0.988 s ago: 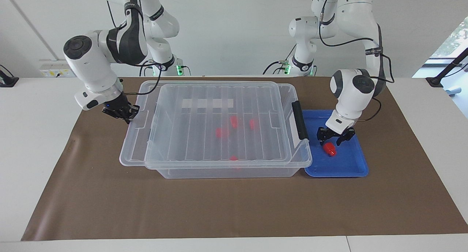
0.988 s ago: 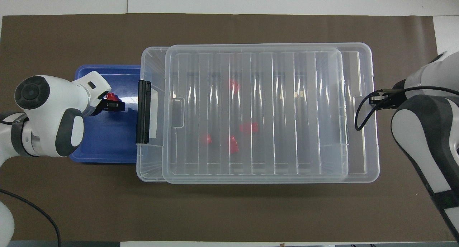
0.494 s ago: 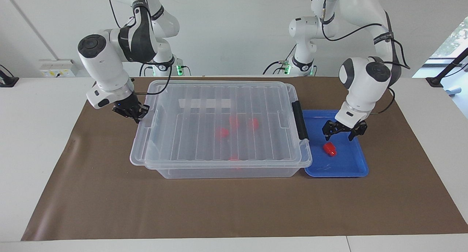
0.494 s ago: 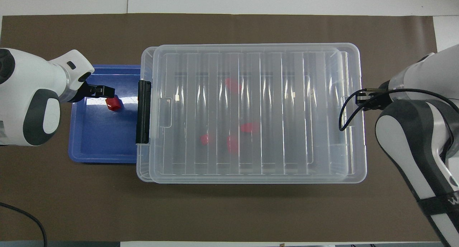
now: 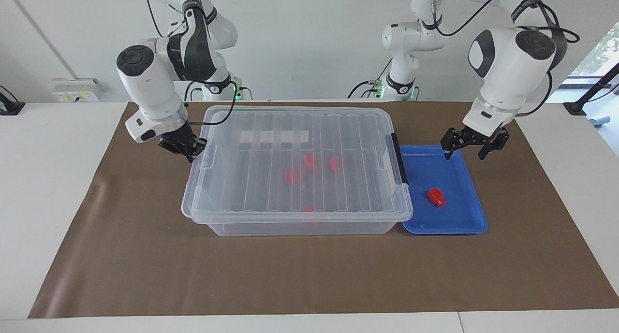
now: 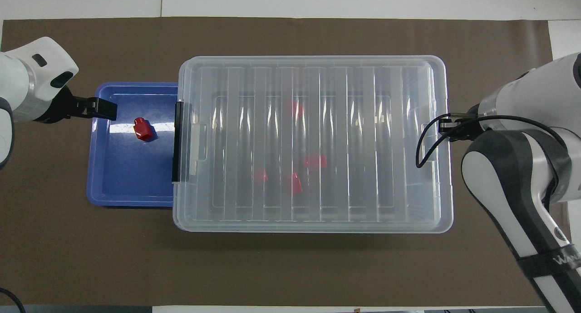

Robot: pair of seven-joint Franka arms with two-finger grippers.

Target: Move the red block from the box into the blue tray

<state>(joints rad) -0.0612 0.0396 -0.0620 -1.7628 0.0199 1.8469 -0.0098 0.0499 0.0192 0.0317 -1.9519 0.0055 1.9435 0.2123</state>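
One red block (image 5: 435, 196) (image 6: 143, 129) lies loose in the blue tray (image 5: 445, 229) (image 6: 131, 203), which sits against the box's latch end. My left gripper (image 5: 465, 152) (image 6: 102, 108) hangs open and empty above the tray, well clear of the block. The clear box (image 5: 300, 226) (image 6: 313, 229) has its ribbed lid (image 5: 271, 125) (image 6: 363, 77) squarely over it. Several red blocks (image 5: 309, 160) (image 6: 315, 161) show through the lid. My right gripper (image 5: 192, 153) (image 6: 447, 124) is shut on the lid's tab at the box's end toward the right arm.
A black latch (image 5: 399, 159) (image 6: 177, 142) runs along the box's short side next to the tray. Brown paper (image 5: 309, 275) covers the table under everything.
The right gripper slid the lid toward the left arm's end until it covered the box. The left gripper opened, let go of the red block and rose away from the tray.
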